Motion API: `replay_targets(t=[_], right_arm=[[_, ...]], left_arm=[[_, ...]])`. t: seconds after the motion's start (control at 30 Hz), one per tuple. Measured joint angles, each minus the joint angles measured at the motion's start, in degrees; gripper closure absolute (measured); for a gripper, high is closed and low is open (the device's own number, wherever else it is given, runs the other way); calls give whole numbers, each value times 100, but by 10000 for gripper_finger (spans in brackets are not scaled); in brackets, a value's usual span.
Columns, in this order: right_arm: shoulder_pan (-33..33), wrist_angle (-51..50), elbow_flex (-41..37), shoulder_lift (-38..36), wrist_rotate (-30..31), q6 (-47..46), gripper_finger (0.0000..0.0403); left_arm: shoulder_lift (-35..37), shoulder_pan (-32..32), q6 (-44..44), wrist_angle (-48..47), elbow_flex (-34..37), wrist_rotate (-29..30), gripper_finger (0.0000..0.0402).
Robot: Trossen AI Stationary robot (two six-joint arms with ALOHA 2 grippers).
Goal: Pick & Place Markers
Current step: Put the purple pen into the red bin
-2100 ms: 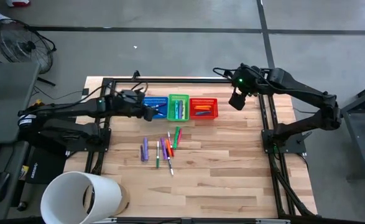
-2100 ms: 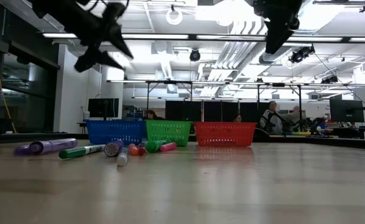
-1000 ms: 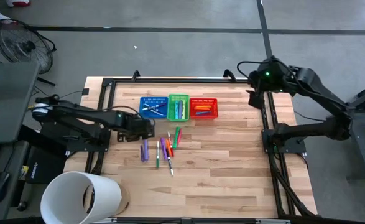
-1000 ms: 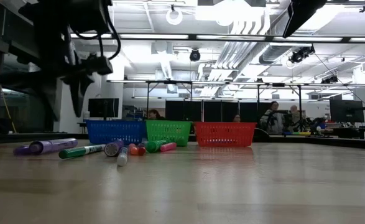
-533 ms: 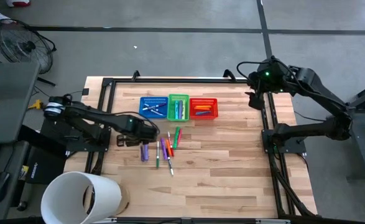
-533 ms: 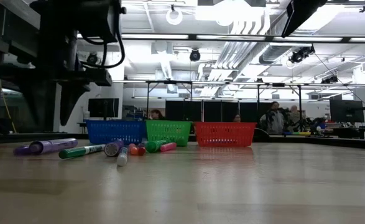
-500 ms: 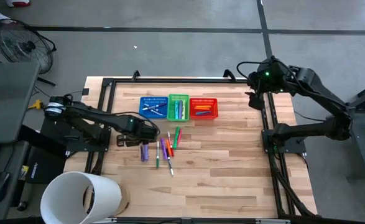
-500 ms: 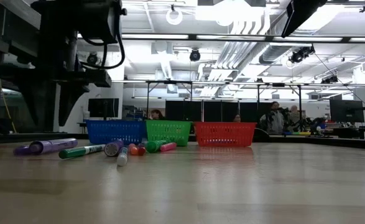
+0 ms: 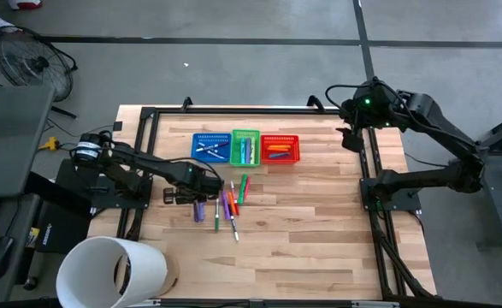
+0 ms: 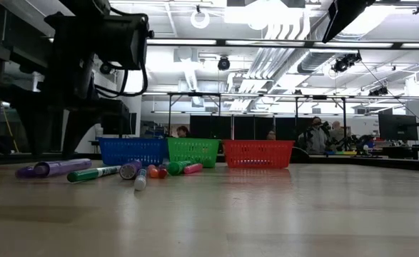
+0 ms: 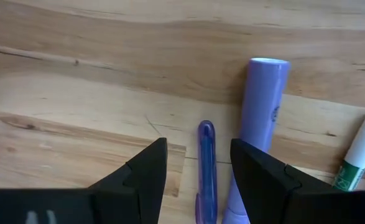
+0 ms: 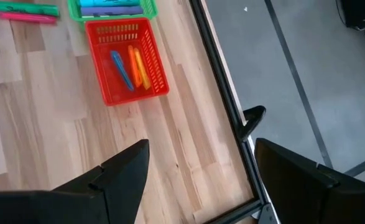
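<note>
Fingers, left gripper (image 11: 198,163): spread apart, straddling thin purple marker (image 11: 206,168) on table (image 9: 319,222)
Fingers, right gripper (image 12: 198,163): spread, empty, above table's far right edge
Markers (image 9: 221,205): loose cluster before baskets (image 9: 245,149)

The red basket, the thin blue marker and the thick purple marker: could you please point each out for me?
red basket (image 12: 160,68): right wrist view, on its mesh side wall.
thin blue marker (image 11: 206,163): left wrist view, mid-barrel.
thick purple marker (image 11: 261,106): left wrist view, on its barrel.
</note>
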State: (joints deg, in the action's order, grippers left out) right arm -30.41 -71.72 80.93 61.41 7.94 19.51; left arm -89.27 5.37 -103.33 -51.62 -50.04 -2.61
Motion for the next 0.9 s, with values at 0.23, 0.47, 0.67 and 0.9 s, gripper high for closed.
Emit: replay_targets(t=[0.23,0.47,0.67,0.9], right_arm=[[0,0,0,0,-35,-15,123],[0,-1,0,0,-275,-125,123],[2,-1,-2,0,-272,-125,123],[2,0,-4,0,-258,-124,123]], left_arm=[[-218,21,0,244,1,-153,229],[-254,324,-227,427,2,-172,229],[-254,677,-712,419,2,-157,229],[-254,780,-929,611,2,-38,229]])
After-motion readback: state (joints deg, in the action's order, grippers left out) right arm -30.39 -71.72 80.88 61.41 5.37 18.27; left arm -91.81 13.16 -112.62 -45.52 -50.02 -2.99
